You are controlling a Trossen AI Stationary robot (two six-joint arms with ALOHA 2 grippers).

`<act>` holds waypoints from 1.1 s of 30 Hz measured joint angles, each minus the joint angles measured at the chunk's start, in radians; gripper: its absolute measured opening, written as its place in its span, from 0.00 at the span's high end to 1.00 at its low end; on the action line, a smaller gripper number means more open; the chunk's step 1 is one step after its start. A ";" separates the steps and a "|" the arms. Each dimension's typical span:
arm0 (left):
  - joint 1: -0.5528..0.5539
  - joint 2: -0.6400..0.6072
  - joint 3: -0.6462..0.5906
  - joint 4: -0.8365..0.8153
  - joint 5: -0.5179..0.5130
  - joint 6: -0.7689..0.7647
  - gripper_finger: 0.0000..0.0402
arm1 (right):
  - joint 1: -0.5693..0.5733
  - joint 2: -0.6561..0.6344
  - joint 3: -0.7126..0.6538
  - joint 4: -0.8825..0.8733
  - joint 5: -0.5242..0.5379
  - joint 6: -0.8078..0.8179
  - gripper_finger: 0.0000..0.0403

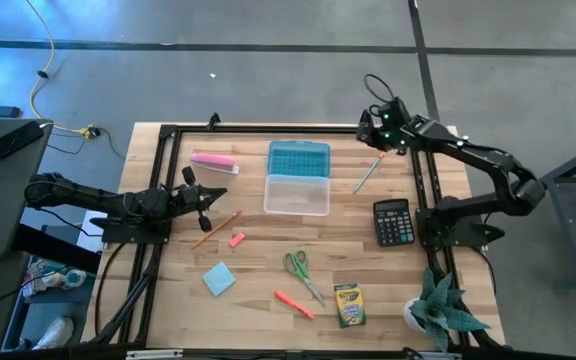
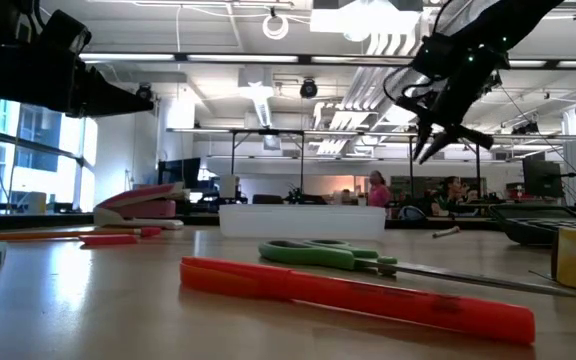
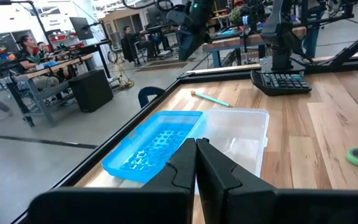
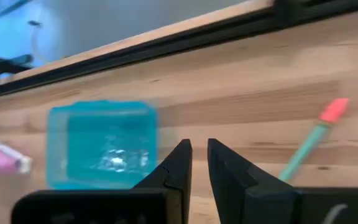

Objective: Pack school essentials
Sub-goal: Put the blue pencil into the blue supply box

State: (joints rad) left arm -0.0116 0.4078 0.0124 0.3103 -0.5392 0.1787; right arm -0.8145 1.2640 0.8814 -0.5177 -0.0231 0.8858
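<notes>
The right pincer (image 1: 380,137) hovered narrowly parted over the tabletop (image 1: 268,260), a teal pencil (image 1: 367,174) at its six o'clock; left pincer (image 1: 206,196) closed, empty.

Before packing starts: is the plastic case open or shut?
Open. The case's blue lid lies flat beside its clear tray, and the tray looks empty.

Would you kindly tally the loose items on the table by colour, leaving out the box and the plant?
Orange or red: 3, the marker, short piece and pencil
Green: 3, the scissors, crayon box and teal pencil
Pink: 1, the long bar
Light blue: 1, the note pad
Black: 1, the calculator
Total: 9
</notes>
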 joint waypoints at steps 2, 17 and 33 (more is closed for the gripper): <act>0.000 0.000 0.000 0.000 0.000 0.000 1.00 | 0.041 0.000 0.000 0.039 0.029 0.004 0.92; 0.000 0.000 0.000 0.000 0.004 -0.002 1.00 | 0.116 0.000 0.251 -0.123 0.252 -0.230 0.95; 0.000 0.000 0.000 0.000 0.004 -0.019 1.00 | 0.069 0.199 0.249 -0.343 0.205 0.058 0.63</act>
State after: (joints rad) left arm -0.0120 0.4077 0.0126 0.3103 -0.5353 0.1600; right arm -0.7457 1.4632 1.1309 -0.8611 0.1822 0.9438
